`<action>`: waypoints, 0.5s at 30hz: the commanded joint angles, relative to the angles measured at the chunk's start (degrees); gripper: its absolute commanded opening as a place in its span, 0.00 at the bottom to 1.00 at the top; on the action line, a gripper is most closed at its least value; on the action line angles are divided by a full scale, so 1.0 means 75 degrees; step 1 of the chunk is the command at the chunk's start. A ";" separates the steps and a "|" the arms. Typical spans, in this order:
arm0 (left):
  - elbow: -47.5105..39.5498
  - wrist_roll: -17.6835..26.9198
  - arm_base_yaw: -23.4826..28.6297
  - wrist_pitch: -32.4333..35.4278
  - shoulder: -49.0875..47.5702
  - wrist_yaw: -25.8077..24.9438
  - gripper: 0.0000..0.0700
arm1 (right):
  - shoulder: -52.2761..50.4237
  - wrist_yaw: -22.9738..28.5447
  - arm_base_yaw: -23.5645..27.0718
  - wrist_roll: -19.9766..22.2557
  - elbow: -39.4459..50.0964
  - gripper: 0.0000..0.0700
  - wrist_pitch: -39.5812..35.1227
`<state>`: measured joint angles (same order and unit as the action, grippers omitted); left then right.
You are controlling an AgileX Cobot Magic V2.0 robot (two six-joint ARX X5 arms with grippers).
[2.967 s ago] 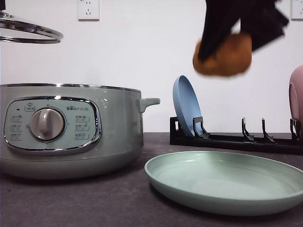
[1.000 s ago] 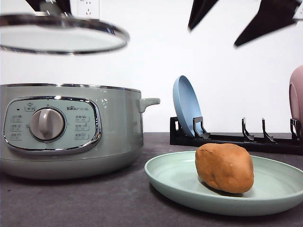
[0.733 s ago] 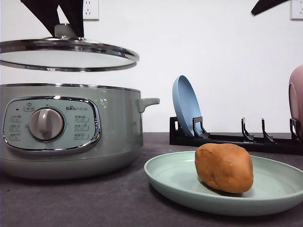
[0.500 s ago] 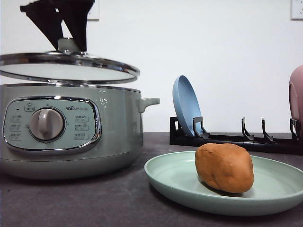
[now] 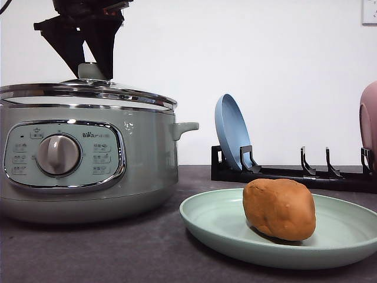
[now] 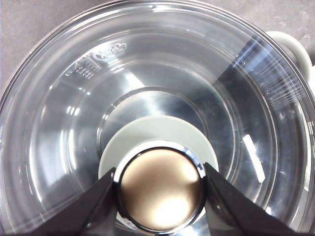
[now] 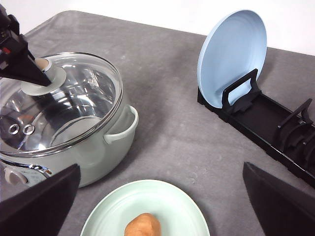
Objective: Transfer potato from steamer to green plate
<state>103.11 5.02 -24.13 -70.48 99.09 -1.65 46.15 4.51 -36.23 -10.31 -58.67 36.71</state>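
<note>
A: On the green plate (image 5: pixel 224 233), right of the steamer (image 5: pixel 88 159) — that's where the potato (image 5: pixel 279 209) sits, resting on the plate floor, nothing touching it. Plate lies flat on the dark surface (image 5: pixel 118 253).

B: Steamer itself?

A: Glass lid (image 5: pixel 88 94) is just above the pot rim, not seated yet. Dial and control panel face the front camera. One side handle (image 5: pixel 185 128) points toward the plate.

B: Left hand?

A: Left hand (image 6: pixel 160 189) is above the lid, fingers (image 6: pixel 96 206) pressed on both sides of the lid knob (image 6: pixel 160 187). Clamped on the knob. Front view has it as a dark shape over the lid top.

B: Right hand?

A: Right hand (image 7: pixel 160 201) is high over the surface, looking down on plate and steamer. Fingers (image 7: pixel 39 201) spread wide apart, nothing between them.

B: Anything behind?

A: Black dish rack (image 5: pixel 294 174) at the back of the surface, well apart from the steamer. Blue plate (image 5: pixel 231 132) stands upright in its left end slot, leaning a bit. Pink plate (image 5: pixel 369 127) at the right frame edge, mostly cut off.
</note>
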 commanded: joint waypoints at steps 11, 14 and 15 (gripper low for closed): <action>0.0323 0.0073 0.0068 0.0146 0.0038 0.0049 0.00 | 0.0009 0.0009 -0.0046 0.0061 -0.0125 0.95 -0.0030; 0.0323 0.0070 0.0066 0.0146 0.0045 0.0046 0.00 | 0.0009 0.0009 -0.0044 0.0061 -0.0125 0.95 -0.0032; 0.0323 0.0070 0.0066 0.0148 0.0048 0.0046 0.00 | 0.0009 0.0011 -0.0044 0.0061 -0.0125 0.95 -0.0034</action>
<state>103.11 5.04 -23.39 -70.48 99.09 -1.39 46.04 4.51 -36.22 -10.31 -58.67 36.73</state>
